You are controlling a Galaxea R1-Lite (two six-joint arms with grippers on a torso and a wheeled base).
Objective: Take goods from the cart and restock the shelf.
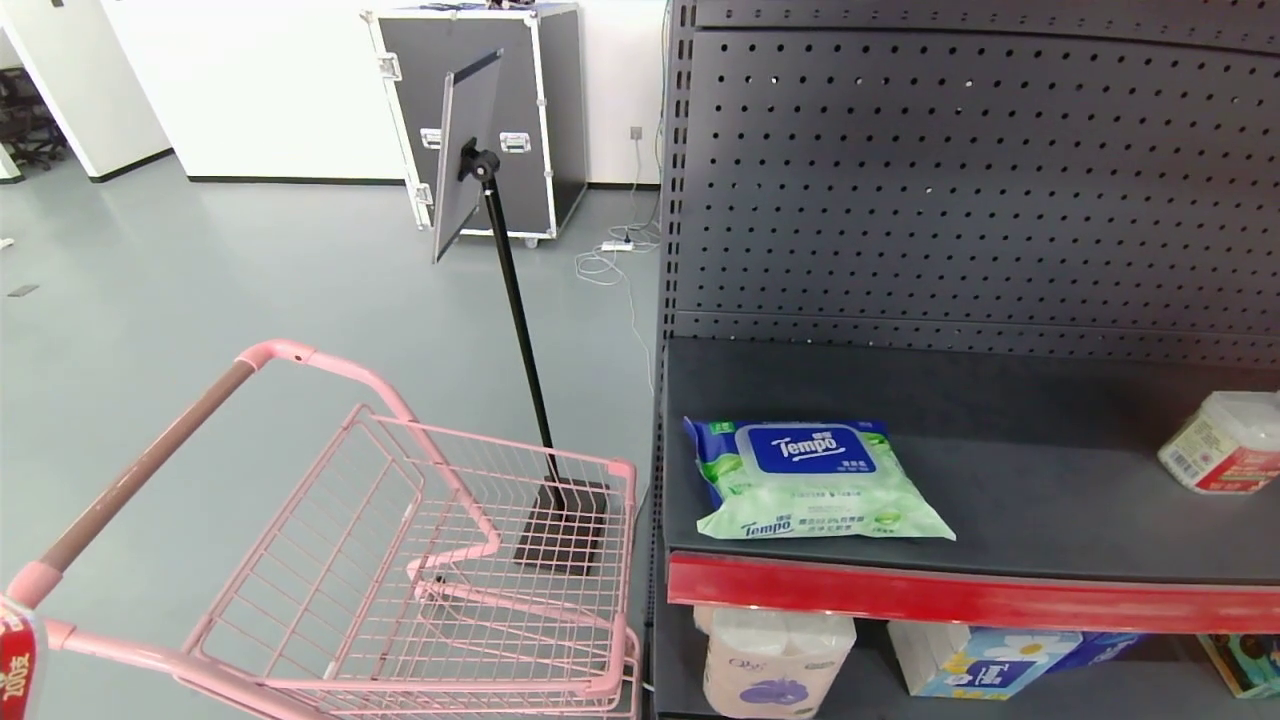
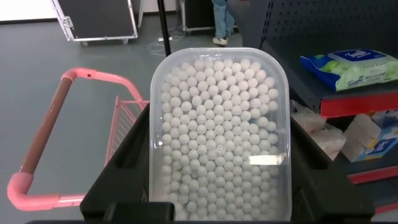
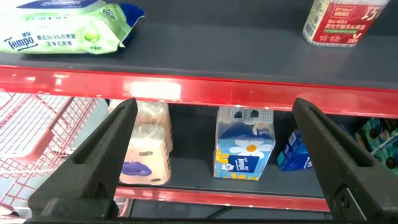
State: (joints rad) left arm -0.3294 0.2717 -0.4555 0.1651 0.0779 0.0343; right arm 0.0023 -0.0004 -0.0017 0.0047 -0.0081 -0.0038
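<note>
Shelf (image 1: 1000, 490) holds one wipes pack (image 1: 815, 480), one tub (image 1: 1225, 442).

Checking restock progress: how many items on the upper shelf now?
2: wipes pack near its left end, white tub farther right at the picture's edge. More may sit beyond the frame.

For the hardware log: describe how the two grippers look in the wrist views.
Left gripper: matte black fingers, broad and angular, with flat slanted faces, plain and unmarked. Right gripper: the same matte black fingers, wedge-shaped, narrowing toward the tips, with a finely textured surface and no other colour.
</note>
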